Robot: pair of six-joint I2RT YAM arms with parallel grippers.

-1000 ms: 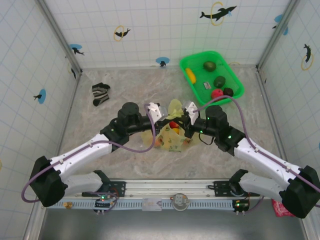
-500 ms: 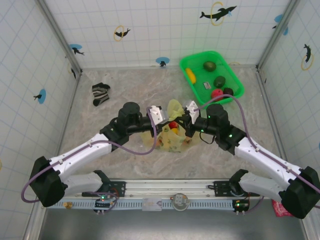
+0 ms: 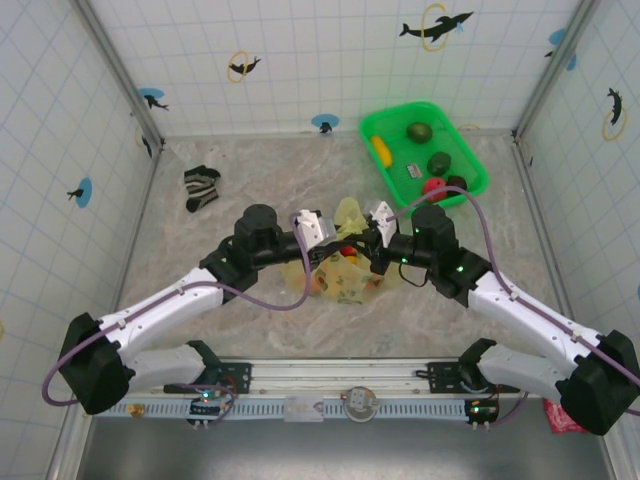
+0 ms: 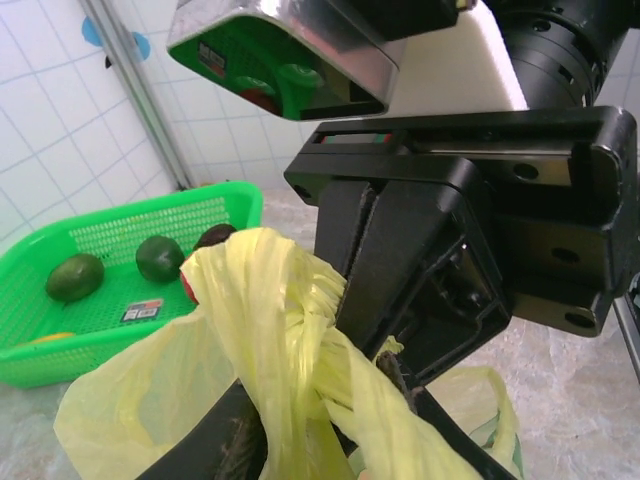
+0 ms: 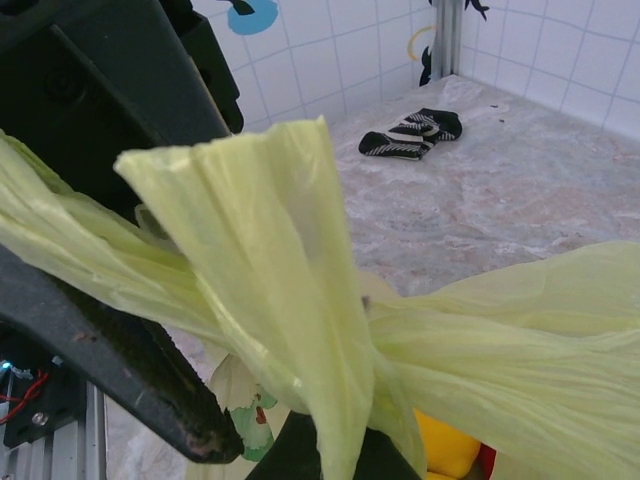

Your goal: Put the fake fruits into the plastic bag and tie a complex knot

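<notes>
Plastic bag (image 3: 345,285) looks limp, slippery, so hold twisted handles (image 5: 250,230) near knot (image 4: 300,345); right gripper (image 3: 369,238) pinches 1 handle, left gripper (image 3: 321,231): spread unclear.

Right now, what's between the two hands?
The plastic bag's knot, twisted yellow handles, fills the gap between left hand and right hand in the top view.

Identify the plastic bag (image 3: 345,285) by its translucent pale yellow. At 1 o'clock, note the bright green basket (image 3: 400,112) holding green, yellow, red and dark fake fruits (image 3: 439,162). At 10 o'clock, the sock (image 3: 201,187) is black-and-white striped.
</notes>
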